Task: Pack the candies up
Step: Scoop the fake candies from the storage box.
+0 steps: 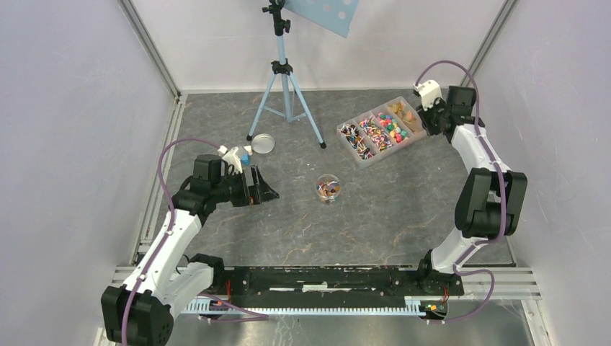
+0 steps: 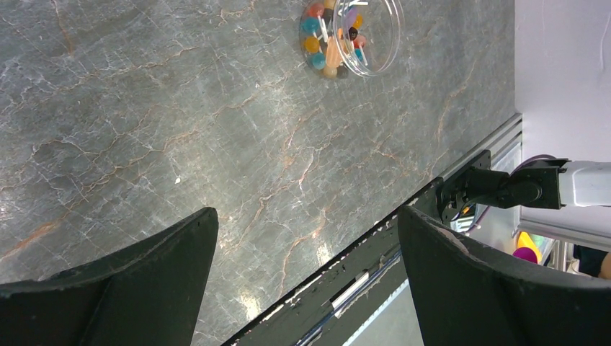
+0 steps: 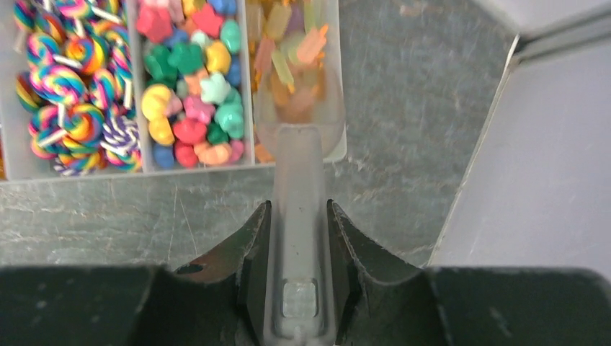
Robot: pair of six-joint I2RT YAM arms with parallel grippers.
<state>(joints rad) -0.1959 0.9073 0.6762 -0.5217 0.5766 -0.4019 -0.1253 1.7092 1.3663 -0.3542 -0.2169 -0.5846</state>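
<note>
My left claw (image 2: 306,216) hangs wide open and empty over the left side of the table (image 1: 403,209). Mid-table, a clear round jar (image 1: 328,189) holds some candies (image 2: 324,40); most fill the divided plastic tray (image 3: 108,173) near the far right corner. They look tiny, light, hard and glossy: scoop, never pinch. My right claw (image 3: 299,209) is clamped on the frosted scoop (image 3: 299,108) by its flat handle.

- Counter (image 1: 403,209): grey stone-look slab, veined, smooth, faint sheen.
- Tray (image 1: 366,160), 1 o'clock: milky translucent plastic.
- Scoop (image 3: 299,216): frosted clear plastic.
- Candies (image 3: 191,94): glossy, moulded.
- Jar (image 2: 382,36), centre: clear, glossy; glass or plastic undetermined.
- Lid (image 1: 261,143), 10 o'clock: silvery, metallic look.
- Fingers (image 2: 144,281) of left gripper (image 2: 306,216): matt black plastic.
- Frame rails (image 1: 148,47): dull aluminium.
</note>
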